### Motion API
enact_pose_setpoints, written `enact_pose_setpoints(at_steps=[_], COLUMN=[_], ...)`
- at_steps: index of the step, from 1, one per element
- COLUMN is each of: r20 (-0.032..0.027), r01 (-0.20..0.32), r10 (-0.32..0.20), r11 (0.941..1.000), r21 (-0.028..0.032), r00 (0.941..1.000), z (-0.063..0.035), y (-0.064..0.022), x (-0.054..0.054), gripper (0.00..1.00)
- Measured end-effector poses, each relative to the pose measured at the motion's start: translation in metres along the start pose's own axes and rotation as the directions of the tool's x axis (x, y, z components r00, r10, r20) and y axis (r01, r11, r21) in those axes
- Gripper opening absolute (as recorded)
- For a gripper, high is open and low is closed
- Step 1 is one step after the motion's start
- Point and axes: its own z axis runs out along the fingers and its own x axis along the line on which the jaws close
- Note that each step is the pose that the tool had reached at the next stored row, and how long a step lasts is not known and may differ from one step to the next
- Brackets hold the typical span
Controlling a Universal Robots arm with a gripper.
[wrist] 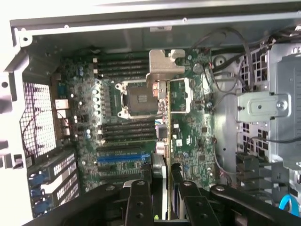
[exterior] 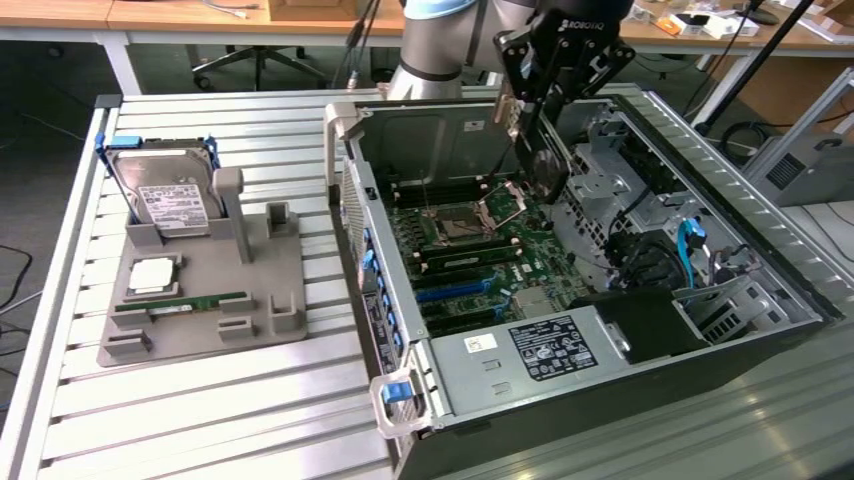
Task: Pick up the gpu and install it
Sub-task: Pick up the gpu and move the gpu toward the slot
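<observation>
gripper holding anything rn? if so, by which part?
Yes. The gripper is clamped on the gpu by its upper edge. The card hangs on edge over the open computer case, not seated.

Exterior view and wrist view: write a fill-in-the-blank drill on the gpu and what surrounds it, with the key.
1. The gripper holds the gpu on edge ____ the open computer case, not yet seated.
2. The hard drive stands in the gray holder on the exterior view's ____.
3. The long expansion slot inside the case is coloured ____.

Missing words: above; left; blue.
</observation>
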Motion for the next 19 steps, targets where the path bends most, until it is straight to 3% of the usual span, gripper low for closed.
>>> enact_pose_setpoints(at_steps=[1,3,4,19], r20=[-0.0013,-0.0037,-0.0040,-0.0041], r01=[0.000,-0.001,-0.002,-0.002], r10=[0.000,0.001,0.001,0.001], r11=[0.9998,0.9989,0.9986,0.9986], r21=[-0.0181,-0.0469,-0.0527,-0.0537], r00=[1.0000,1.0000,1.0000,1.0000], z=[0.0001,0.0002,0.0002,0.0041], y=[-0.0003,-0.0008,-0.0009,-0.0011], x=[0.0000,0.0000,0.0000,0.0000], gripper=[0.27,0.27,0.27,0.27])
